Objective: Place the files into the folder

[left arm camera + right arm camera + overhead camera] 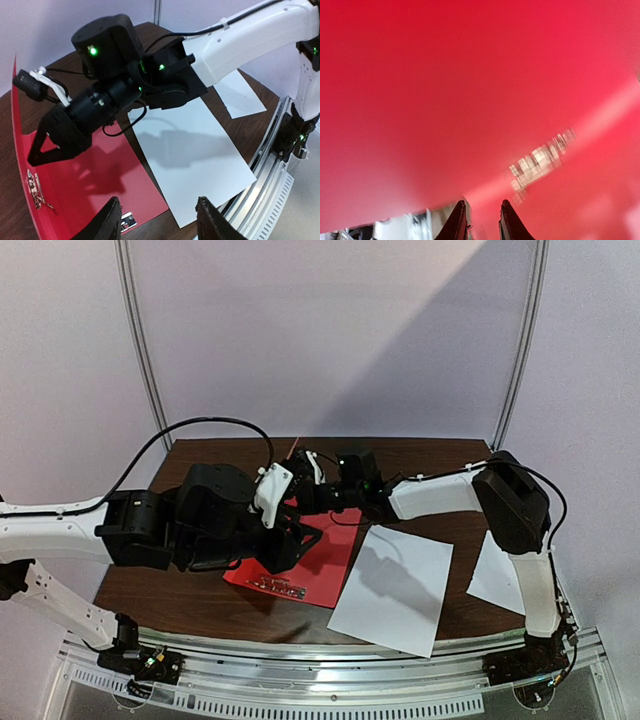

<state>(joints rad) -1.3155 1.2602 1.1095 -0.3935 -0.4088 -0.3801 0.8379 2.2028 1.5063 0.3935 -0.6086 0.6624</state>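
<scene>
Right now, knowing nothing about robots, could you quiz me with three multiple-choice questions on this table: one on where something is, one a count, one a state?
1. Relative to the red folder, the large sheet lies:
A) inside it
B) under it
C) beside it, on the table

2. White sheets in view:
A) one
B) two
C) four

3. The folder is:
A) open
B) shut flat
C) torn in half

Answers:
1 C: the sheet lies flat on the wood next to the folder's edge.
2 B: the large one plus a small sheet at the far right.
3 A: its inner face and a metal clip show in the left wrist view.
</scene>
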